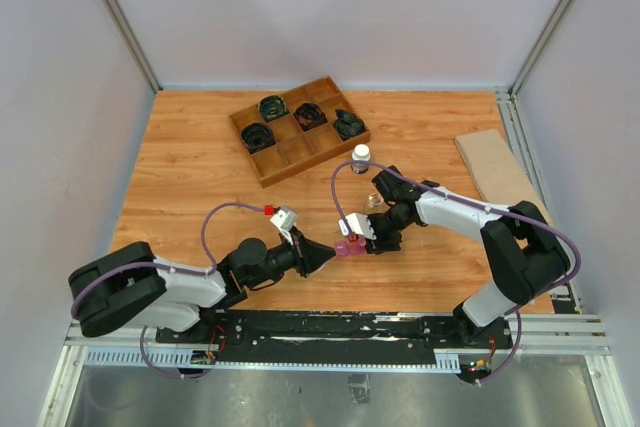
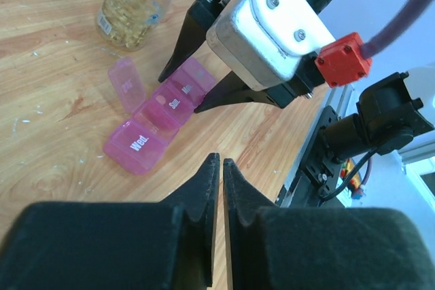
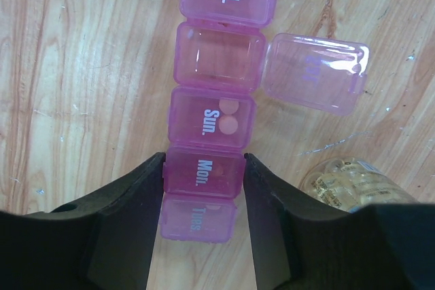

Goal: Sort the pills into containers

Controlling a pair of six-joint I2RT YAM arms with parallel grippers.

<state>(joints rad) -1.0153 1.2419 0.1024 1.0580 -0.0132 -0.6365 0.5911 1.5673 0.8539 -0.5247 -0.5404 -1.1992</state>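
Note:
The pink container strip [image 3: 214,113] lies on the wood table, marked Wed., Sun., Mon. and Tues. One compartment [image 3: 217,56] stands empty, with its lid [image 3: 312,73] flipped open. Two pale round pills show through the Sun. lid [image 3: 228,117]. A clear glass jar [image 3: 353,181] of tan-yellow pills stands beside the strip. My right gripper [image 3: 204,161] is closing on the strip across the Mon. compartment, with one finger on each side. My left gripper [image 2: 221,159] is shut and empty, just short of the strip's Wed. end [image 2: 136,147]. From above, both grippers meet at the strip [image 1: 350,246].
A brown wooden divided tray [image 1: 315,159] with black coiled items sits at the back. A white-capped bottle [image 1: 361,158] stands in front of it. A flat tan board [image 1: 495,162] lies at the right edge. The arms' rail runs along the near edge.

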